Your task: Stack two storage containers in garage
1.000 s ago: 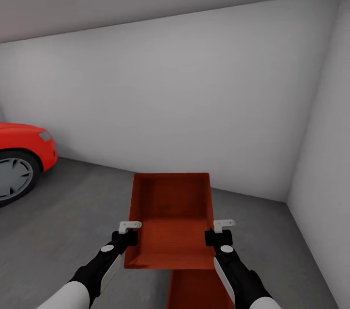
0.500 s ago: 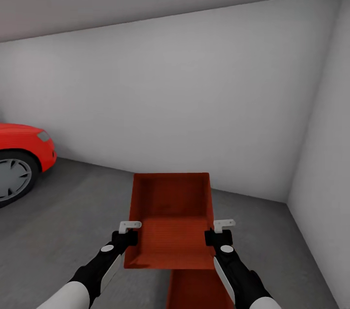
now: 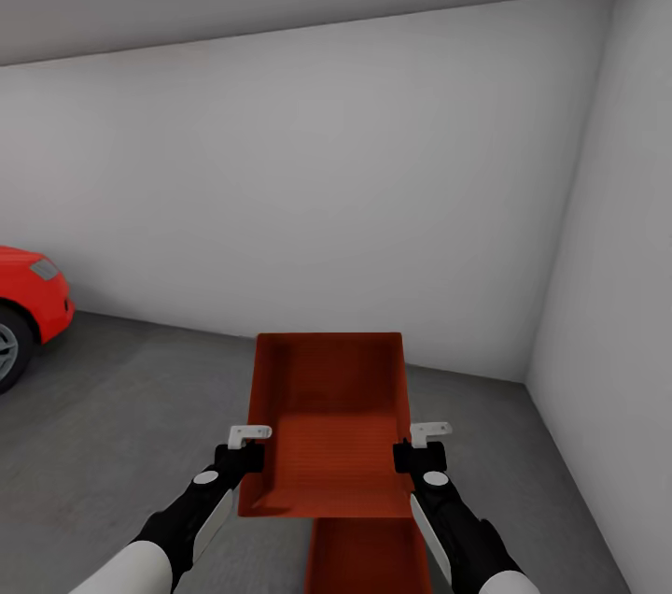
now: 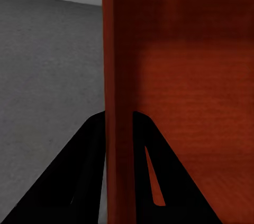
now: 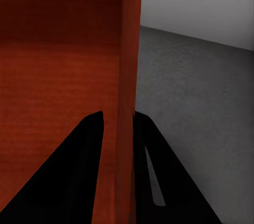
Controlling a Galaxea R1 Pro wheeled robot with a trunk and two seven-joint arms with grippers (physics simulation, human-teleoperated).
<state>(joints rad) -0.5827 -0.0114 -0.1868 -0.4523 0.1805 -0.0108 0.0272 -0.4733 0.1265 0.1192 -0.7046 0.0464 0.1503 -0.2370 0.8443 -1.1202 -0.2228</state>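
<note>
I am in the garage, holding one orange-red storage container point(image 3: 327, 417) level in front of me above the grey concrete floor point(image 3: 131, 407). My left gripper point(image 3: 245, 456) is shut on its left wall and my right gripper point(image 3: 420, 456) on its right wall. In the left wrist view the left gripper point(image 4: 119, 123) pinches the container's wall point(image 4: 119, 49) between black fingers. The right gripper point(image 5: 117, 121) does the same on the container wall point(image 5: 129, 49) in the right wrist view. The second storage container point(image 3: 364, 557) lies lower, at the picture's bottom edge, partly hidden by the held one.
The front of a red car point(image 3: 28, 295) with its wheel stands at the far left. A plain white back wall point(image 3: 308, 202) meets a white side wall point(image 3: 616, 314) in a corner on the right. Open concrete lies left of the containers.
The whole head view has swung to the right: the car has slid toward the left edge and the right corner has come further in. Both grippers keep the same hold on the container.
</note>
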